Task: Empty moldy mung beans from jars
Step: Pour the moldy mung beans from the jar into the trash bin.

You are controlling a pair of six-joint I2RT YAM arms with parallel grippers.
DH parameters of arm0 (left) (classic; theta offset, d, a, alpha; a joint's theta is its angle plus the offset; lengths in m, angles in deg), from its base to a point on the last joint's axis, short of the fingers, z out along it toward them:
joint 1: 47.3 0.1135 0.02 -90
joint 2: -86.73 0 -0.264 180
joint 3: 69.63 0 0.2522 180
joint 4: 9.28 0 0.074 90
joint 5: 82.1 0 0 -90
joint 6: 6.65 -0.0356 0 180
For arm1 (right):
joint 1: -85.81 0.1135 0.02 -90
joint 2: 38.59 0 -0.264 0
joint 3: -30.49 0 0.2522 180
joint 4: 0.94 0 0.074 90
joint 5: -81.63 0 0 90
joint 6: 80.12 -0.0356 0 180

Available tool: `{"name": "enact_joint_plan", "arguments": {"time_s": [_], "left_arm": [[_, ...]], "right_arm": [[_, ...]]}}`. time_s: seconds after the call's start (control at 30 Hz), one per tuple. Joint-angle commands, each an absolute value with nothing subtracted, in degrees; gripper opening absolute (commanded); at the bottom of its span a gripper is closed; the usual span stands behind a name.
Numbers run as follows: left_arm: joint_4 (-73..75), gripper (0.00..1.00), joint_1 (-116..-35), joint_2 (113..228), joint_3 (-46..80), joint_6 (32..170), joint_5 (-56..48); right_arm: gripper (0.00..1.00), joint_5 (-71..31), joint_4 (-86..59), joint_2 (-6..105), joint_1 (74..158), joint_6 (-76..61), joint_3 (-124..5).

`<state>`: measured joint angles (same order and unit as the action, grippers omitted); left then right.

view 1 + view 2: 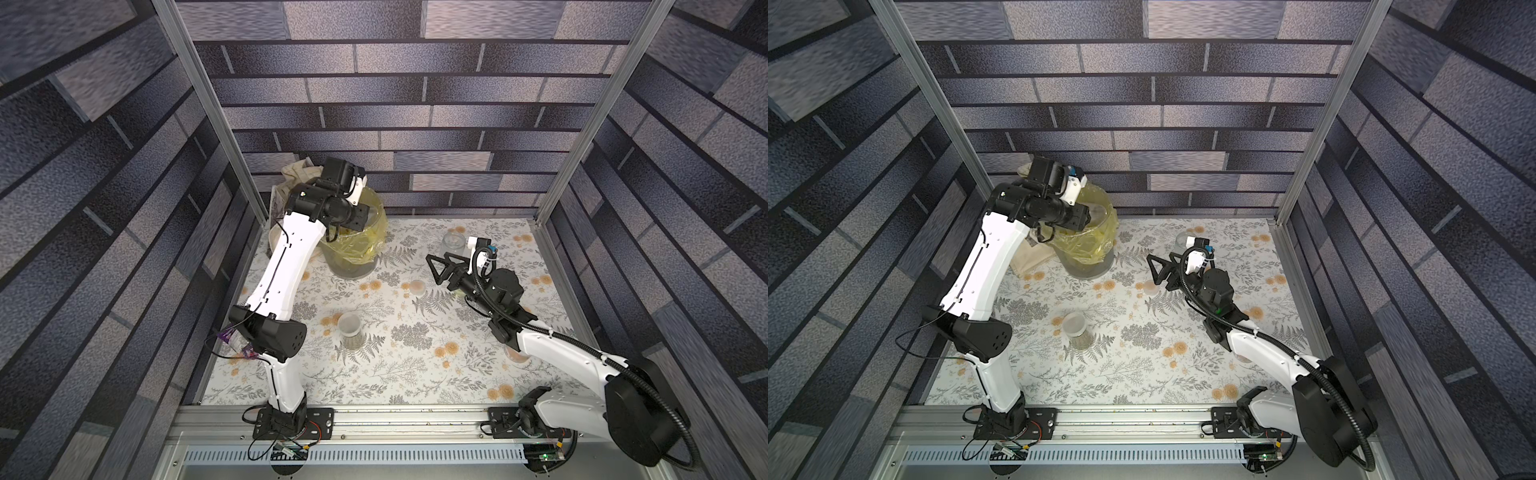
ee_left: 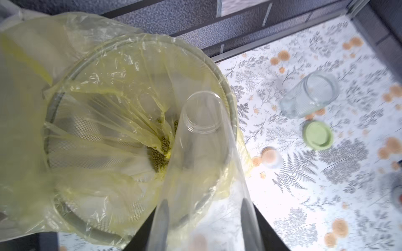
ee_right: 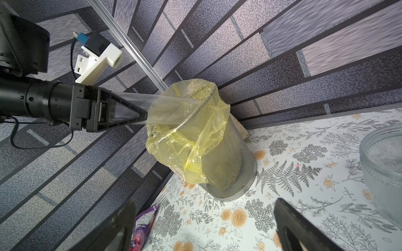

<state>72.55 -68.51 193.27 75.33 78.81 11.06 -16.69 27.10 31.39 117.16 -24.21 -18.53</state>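
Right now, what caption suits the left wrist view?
Left claw holds an empty tall jar, mouth over the mung beans in the yellow-lined mesh bin.

Grey brick-pattern walls (image 1: 415, 83), aluminium frame posts (image 1: 210, 104), floral tabletop (image 1: 415, 365)

White desk (image 1: 415, 374), fern and orange-flower print. Standing on it: grey mesh bin lined with yellow bag (image 1: 353, 268), short clear lidded jar (image 1: 350, 332), open wide clear jar (image 1: 452, 244). Frosted-white round lid (image 1: 417, 286) and pale green round lid (image 2: 317, 135) lie near the wide jar.
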Motion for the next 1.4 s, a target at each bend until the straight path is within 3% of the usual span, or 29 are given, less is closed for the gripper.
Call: {"name": "enact_joint_plan", "arguments": {"time_s": [0.0, 0.1, 0.27, 0.5, 0.87, 1.0, 1.13, 1.27, 1.37], "left_arm": [[73.3, 0.54, -65.3, 191.4, 72.9, 74.9, 24.4], [74.9, 0.54, -61.1, 191.0, 74.5, 81.9, 15.6], [66.8, 0.53, -53.4, 186.8, 71.2, 95.9, -16.4], [63.3, 0.54, -51.9, 185.6, 71.8, 101.2, -26.8], [62.4, 0.54, -51.3, 183.7, 67.7, 97.0, -22.4], [56.3, 0.54, -52.1, 179.8, 61.4, 91.7, -21.7], [60.8, 0.53, -57.0, 179.3, 60.9, 83.3, 0.8], [79.0, 0.51, -60.7, 189.0, 74.7, 78.7, 12.3], [72.8, 0.53, -64.6, 185.8, 68.4, 76.7, 14.8]], "right_arm": [[1.0, -17.8, 27.9, 30.6, 116.9, -24.9, -20.2], [1.0, -17.7, 27.4, 30.2, 116.9, -24.5, -20.4], [1.0, -18.5, 27.3, 31.1, 116.9, -24.6, -21.3], [1.0, -19.5, 29.4, 33.5, 116.9, -26.2, -21.7], [1.0, -19.1, 30.3, 34.4, 116.9, -27.0, -21.3], [1.0, -20.6, 37.1, 34.6, 116.7, -27.9, -19.3], [1.0, -23.0, 38.6, 35.3, 116.8, -29.1, -19.9], [1.0, -22.9, 38.6, 36.7, 116.7, -29.9, -20.6], [1.0, -24.3, 39.9, 38.3, 116.7, -31.5, -21.5]]}}
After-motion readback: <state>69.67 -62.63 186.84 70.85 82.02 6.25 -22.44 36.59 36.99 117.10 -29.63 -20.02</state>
